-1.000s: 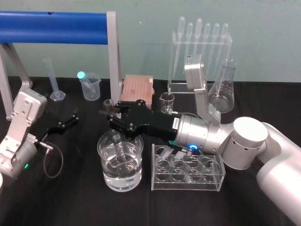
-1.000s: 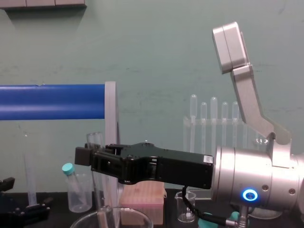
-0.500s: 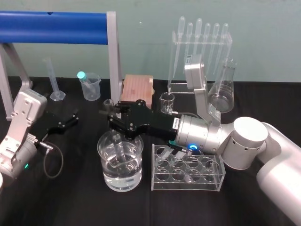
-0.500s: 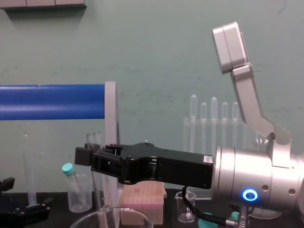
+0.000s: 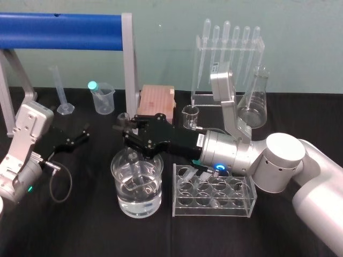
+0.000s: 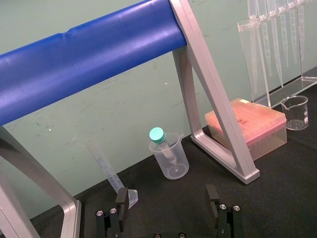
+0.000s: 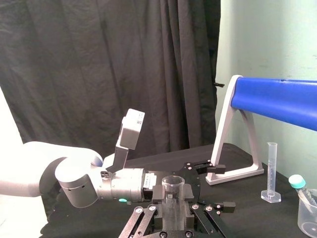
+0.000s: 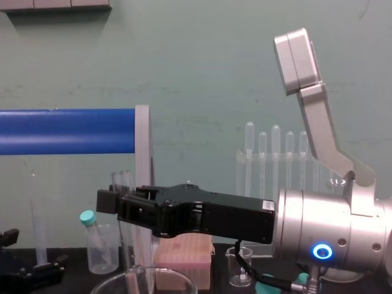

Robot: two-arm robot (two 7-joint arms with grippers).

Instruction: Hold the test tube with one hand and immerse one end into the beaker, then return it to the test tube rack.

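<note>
Test tube dipped; rack return pending.
It is clamped by the right tool, end in the beaker; left tool is parked, spread wide.

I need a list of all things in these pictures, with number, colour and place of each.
beaker: 1, clear, liquid inside, front centre.
test tube: 1, clear, lower end in the beaker.
test tube rack: 1, clear, right of the beaker.
pipettes: several, clear, in a stand at the back.
conical flask: 1, clear, back right.
small beaker: 1, clear, beside the stand.
box: 1, pinkish brown, back centre.
plastic beaker: 1, cloudy, back left, holding a teal-capped tube.
measuring cylinder: 1, clear, back left.
frame: 1, blue bar, grey legs, back left.
table: 1, black.
right end effector: 1, black, shut on the test tube.
left end effector: 1, black, open, far left.
</note>
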